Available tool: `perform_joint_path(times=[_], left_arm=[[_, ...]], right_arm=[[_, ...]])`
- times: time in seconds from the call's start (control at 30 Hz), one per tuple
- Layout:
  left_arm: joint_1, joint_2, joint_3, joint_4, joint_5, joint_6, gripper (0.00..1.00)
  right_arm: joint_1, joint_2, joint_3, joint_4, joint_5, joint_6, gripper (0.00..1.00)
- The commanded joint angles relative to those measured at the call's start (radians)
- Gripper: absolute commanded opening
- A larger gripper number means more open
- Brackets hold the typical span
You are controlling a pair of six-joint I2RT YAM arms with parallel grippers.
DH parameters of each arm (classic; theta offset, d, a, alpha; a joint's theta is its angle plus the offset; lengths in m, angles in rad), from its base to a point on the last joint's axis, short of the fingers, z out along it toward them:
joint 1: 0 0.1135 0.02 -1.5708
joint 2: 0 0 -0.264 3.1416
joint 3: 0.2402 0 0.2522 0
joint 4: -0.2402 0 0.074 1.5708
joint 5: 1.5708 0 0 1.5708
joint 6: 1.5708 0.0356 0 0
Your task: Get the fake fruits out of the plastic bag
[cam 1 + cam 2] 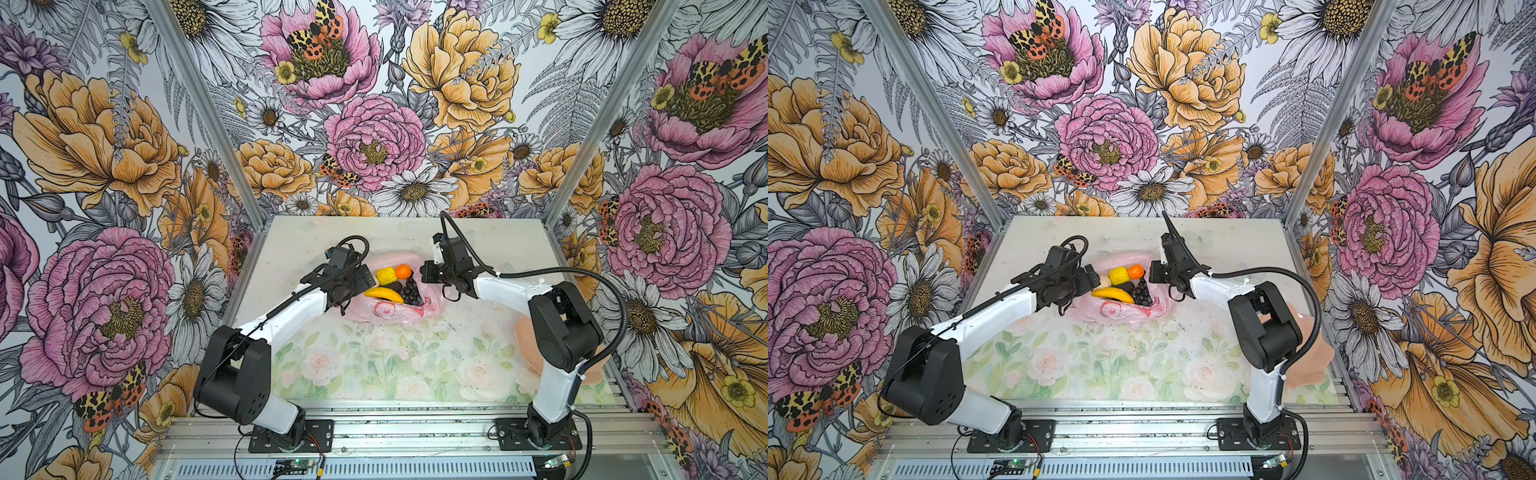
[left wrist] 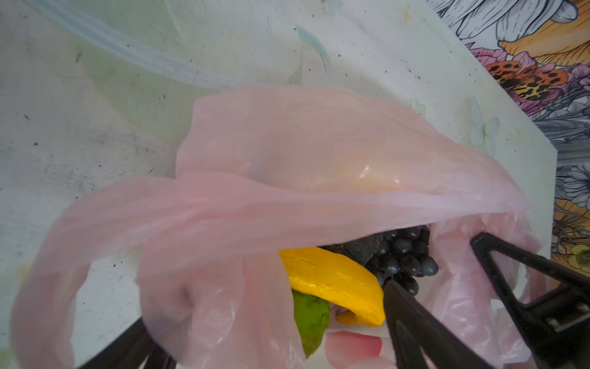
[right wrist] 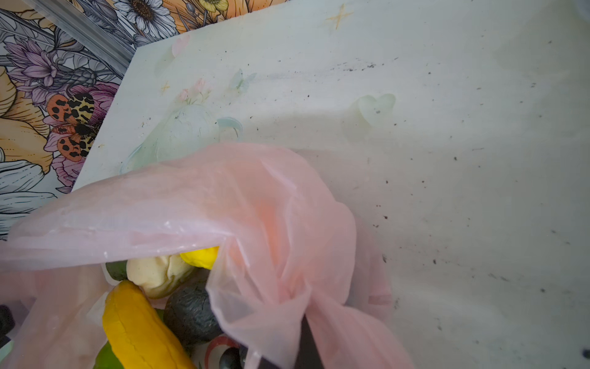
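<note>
Centrally on the flower-printed tabletop (image 1: 478, 245), a thin translucent pink plastic bag (image 1: 386, 312) was positioned, with small plastic fake fruits (image 1: 390, 284) contained inside. Its right rim was pinched by the right gripper (image 1: 429, 274); the left gripper (image 1: 365, 282) was spread wide beside it.

I see floral-print walls (image 1: 104, 145) on three sides, with big pink and orange blooms and moths. Aluminium frame posts (image 1: 202, 104) in back corners. Tabletop (image 1: 374, 365) is pale with a faded rose print and dark specks. Slotted aluminium rail (image 1: 415, 430) along the front. Lighting is even.
</note>
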Motion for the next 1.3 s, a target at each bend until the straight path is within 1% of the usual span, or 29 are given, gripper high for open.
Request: perform_joint_path(times=[0.0,0.13,0.23,0.27,0.43,0.5,0.57,0.7,0.83,0.9,0.97,1.0,1.03,1.1,1.17,1.2,1.27], left_arm=[[-0.008,0.045,-0.007,-0.029,-0.033,-0.002,0.85],[-0.010,0.040,-0.034,-0.014,-0.022,0.009,0.64],[0.003,0.014,-0.078,0.052,0.048,0.047,0.56],[0.014,0.005,-0.090,0.061,0.065,0.052,0.50],[0.075,-0.053,-0.214,0.195,0.177,0.067,0.22],[0.096,-0.089,-0.271,0.248,0.204,0.071,0.15],[0.107,-0.133,-0.323,0.283,0.203,0.082,0.10],[0.141,-0.229,-0.427,0.348,0.210,0.097,0.01],[0.175,-0.299,-0.516,0.447,0.253,0.097,0.00],[0.174,-0.314,-0.537,0.493,0.275,0.105,0.00],[0.154,-0.312,-0.530,0.514,0.280,0.117,0.00],[0.139,-0.307,-0.516,0.509,0.266,0.123,0.00],[0.122,-0.298,-0.502,0.496,0.248,0.131,0.00],[0.087,-0.276,-0.461,0.457,0.195,0.146,0.00],[0.063,-0.254,-0.426,0.428,0.147,0.152,0.00],[0.058,-0.243,-0.416,0.425,0.137,0.147,0.00],[0.052,-0.227,-0.404,0.428,0.127,0.139,0.00]], right_arm=[[0.001,-0.044,-0.018,0.034,0.033,0.003,0.06],[-0.016,-0.046,-0.023,0.032,0.044,0.023,0.06],[-0.038,-0.026,-0.010,0.031,0.031,0.031,0.05],[-0.045,-0.014,-0.001,0.031,0.026,0.029,0.05],[-0.080,0.079,0.072,0.056,-0.055,0.038,0.05],[-0.097,0.133,0.123,0.067,-0.092,0.046,0.05],[-0.115,0.185,0.177,0.075,-0.126,0.054,0.05],[-0.149,0.280,0.286,0.077,-0.156,0.076,0.03],[-0.162,0.325,0.352,0.074,-0.170,0.100,0.00],[-0.160,0.324,0.369,0.087,-0.198,0.113,0.00],[-0.157,0.308,0.366,0.101,-0.213,0.122,0.01],[-0.155,0.294,0.367,0.099,-0.219,0.124,0.04],[-0.152,0.273,0.360,0.089,-0.217,0.118,0.11],[-0.138,0.215,0.338,0.059,-0.181,0.089,0.34],[-0.118,0.143,0.315,-0.004,-0.098,0.042,0.59],[-0.106,0.108,0.300,-0.028,-0.054,0.030,0.66],[-0.094,0.047,0.258,-0.063,0.028,0.028,0.76]])
